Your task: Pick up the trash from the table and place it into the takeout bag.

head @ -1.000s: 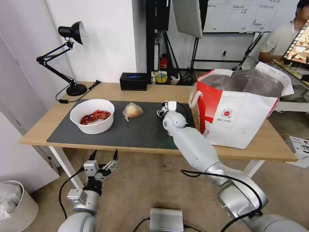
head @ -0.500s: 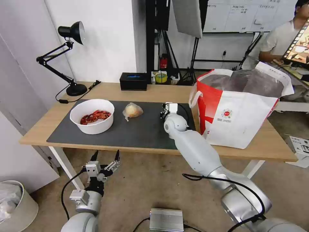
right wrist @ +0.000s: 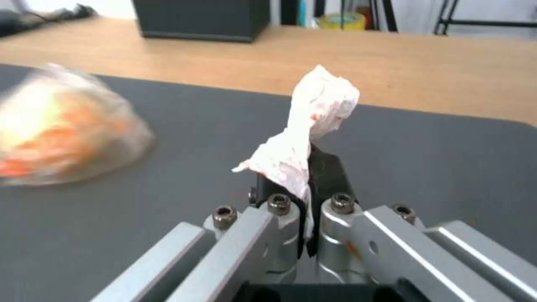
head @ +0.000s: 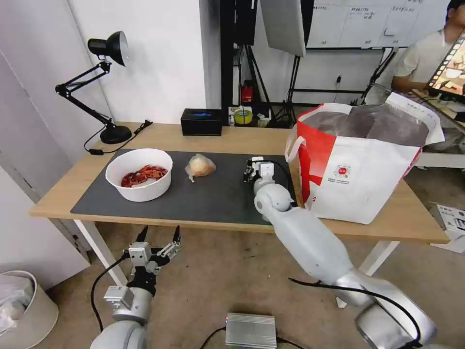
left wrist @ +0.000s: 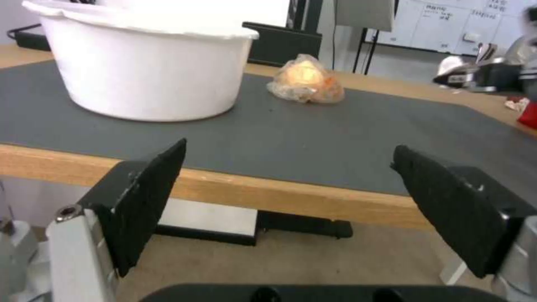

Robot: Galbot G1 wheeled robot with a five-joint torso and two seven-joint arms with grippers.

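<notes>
My right gripper [head: 251, 170] hovers over the right part of the dark mat [head: 213, 198], just left of the takeout bag [head: 361, 162], and is shut on a crumpled white tissue [right wrist: 313, 121] with red stains. A white bowl of red shells [head: 139, 174] stands at the mat's left. A small clear bag with a yellowish lump [head: 199, 166] lies between bowl and gripper. My left gripper [head: 159, 238] is held open in front of the table's front edge [left wrist: 235, 191], its pads [left wrist: 148, 197] wide apart and nothing between them.
A black desk lamp [head: 104, 87] stands at the table's back left with its cord. A black box [head: 201, 121] sits at the back middle. A grey metal box [head: 250, 330] lies on the floor in front. A bin [head: 22, 310] stands at the lower left.
My right gripper has moved right and slightly toward me across the mat, closer to the takeout bag, with the tissue in it. The left arm has barely moved.
</notes>
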